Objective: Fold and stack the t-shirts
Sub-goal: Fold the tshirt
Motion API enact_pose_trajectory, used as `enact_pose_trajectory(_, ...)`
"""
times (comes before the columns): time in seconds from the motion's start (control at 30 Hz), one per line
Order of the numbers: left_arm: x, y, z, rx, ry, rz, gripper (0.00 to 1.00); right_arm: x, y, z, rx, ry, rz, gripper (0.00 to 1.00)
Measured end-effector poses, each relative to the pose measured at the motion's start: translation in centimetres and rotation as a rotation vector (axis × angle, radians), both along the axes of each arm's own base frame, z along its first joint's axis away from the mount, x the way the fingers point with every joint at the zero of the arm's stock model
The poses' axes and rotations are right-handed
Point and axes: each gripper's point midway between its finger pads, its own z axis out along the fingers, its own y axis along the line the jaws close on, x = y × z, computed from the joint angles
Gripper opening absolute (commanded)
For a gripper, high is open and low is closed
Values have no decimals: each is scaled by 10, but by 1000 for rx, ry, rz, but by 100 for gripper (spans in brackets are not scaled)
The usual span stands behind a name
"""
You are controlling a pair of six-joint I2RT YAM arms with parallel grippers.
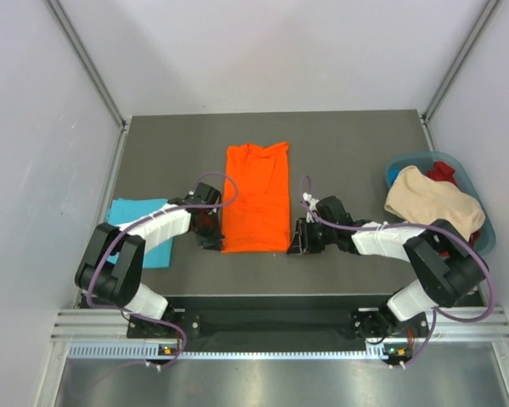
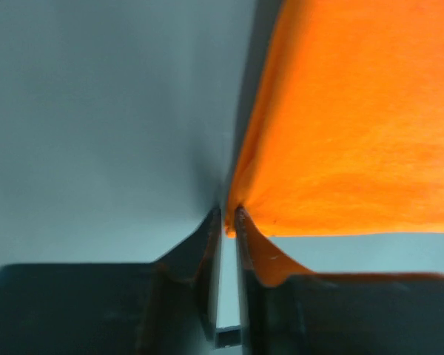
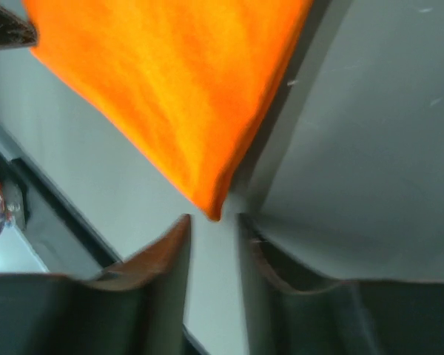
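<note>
**Both arms at the orange shirt's near corners**

From above, the orange t-shirt (image 1: 254, 203) lies flat in the middle of the tabletop (image 1: 356, 144), folded into a long strip running from 12 to 6 o'clock. The left end effector (image 1: 210, 233) sits at its 7 o'clock corner and the right end effector (image 1: 301, 239) at its 5 o'clock corner. That looks to me like a matched position for handling the hem evenly. The turquoise t-shirt (image 1: 134, 210) lies at 9 o'clock, partly under the left arm. A blue basket (image 1: 467, 174) of other clothes stands at 3 o'clock.

In the left wrist view, the jaws stand a sliver apart with the orange corner right at their tips. I cannot tell whether they pinch it.

In the right wrist view, the jaws are plainly parted. The shirt's corner points into the gap from 12 o'clock, just beyond the tips, with nothing held. I'd guess the cross fold comes next.
</note>
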Motion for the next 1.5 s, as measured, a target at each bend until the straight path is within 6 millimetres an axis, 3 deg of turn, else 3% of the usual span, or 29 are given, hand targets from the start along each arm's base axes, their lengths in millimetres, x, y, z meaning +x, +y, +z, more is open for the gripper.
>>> enact_pose_trajectory(0.13, -3, 10, 3, 61, 21, 12, 25, 4, -4, 5, -27, -4, -22, 37)
enact_pose_trajectory(0.27, 6, 18, 20, 120, 5, 23, 25, 18, -5, 15, -55, -7, -44, 35)
enact_pose_trajectory(0.4, 21, 5, 39, 58, -53, 16, 25, 43, 6, 30, -33, -37, -55, 31)
enact_pose_trajectory(0.5, 23, -7, 46, -13, -73, 7, 25, 44, 10, 33, -17, -35, -48, 23)
enact_pose_trajectory(0.6, 21, -21, 43, -93, -71, -5, 25, 40, 12, 33, -6, -18, -34, 20)
enact_pose_trajectory(0.73, 9, -23, 28, -123, -30, -3, 24, 36, 14, 33, 8, -12, -18, 20)
enact_pose_trajectory(0.9, -4, -15, 3, -84, 27, 20, 24, 26, 7, 9, -29, 32, -13, 19)
enact_pose_trajectory(0.97, -3, -14, 3, -81, 19, 25, 24, 20, 5, -3, -41, 67, -7, 18)
enact_pose_trajectory(1.33, 4, -3, 6, -8, -18, 40, 25, 26, 2, -2, -62, 26, -16, 16)
enact_pose_trajectory(1.5, 13, -6, 22, -20, -43, 33, 26, 23, -7, 5, -128, 21, -35, 13)
